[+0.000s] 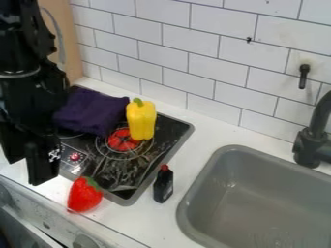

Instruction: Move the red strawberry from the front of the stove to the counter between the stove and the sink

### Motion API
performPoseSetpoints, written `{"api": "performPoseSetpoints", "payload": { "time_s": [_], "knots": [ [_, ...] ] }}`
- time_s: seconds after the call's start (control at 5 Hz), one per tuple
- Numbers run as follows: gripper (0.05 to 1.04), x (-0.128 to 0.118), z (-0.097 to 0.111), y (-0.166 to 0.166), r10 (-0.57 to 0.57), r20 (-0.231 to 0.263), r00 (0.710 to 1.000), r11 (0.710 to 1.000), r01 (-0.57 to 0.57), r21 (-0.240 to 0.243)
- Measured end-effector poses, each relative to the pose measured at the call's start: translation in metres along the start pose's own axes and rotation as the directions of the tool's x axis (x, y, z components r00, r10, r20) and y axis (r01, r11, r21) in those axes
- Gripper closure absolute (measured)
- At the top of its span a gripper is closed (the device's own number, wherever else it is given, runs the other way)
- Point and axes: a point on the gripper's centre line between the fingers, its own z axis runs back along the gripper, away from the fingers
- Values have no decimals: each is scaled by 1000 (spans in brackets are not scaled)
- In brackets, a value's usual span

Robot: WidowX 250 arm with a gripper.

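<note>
The black pincer [27, 173] is at 9 o'clock in the camera view, with its two fingers apart and nothing seen between them. A dark purple cloth [94, 110] lies folded in a heap on the black stove [154, 162], toward 1 o'clock from the pincer; if it touches the arm, I cannot tell. At 3 o'clock of the cloth is a yellow pepper [141, 122], just beside it, with its green stem pointing to 12 o'clock. The pepper is at the red centre [121, 139] of a burner and covers one part of it. A red strawberry [84, 195] is on the white tabletop [150, 219], toward 4 o'clock from the pincer, by the edge of the stove, and its green leaves point to 1 o'clock. Toward 3 o'clock from the strawberry there is a small black bottle [163, 186] with a red cap, near the stove. The grey sink [223, 154] is at 4 o'clock of the view, and the black faucet [310, 143] is at 3 o'clock. Behind them stands a wall of white tiles [188, 37], which carries a small black hook [304, 76] toward 2 o'clock.
</note>
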Motion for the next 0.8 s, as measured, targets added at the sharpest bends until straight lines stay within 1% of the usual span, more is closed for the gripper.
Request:
{"api": "performPoseSetpoints", "payload": {
  "time_s": [0.2,0.4,0.6,0.8],
  "knots": [
    [76,-1,-3,-1,0,-11,1000,1000,0,-8],
    [75,14,-17,-5,-49,22,999,999,49,-4],
    [76,27,-24,-7,-86,64,994,996,86,11],
    [76,38,-34,-11,-121,64,991,993,120,16]
  ]
}}
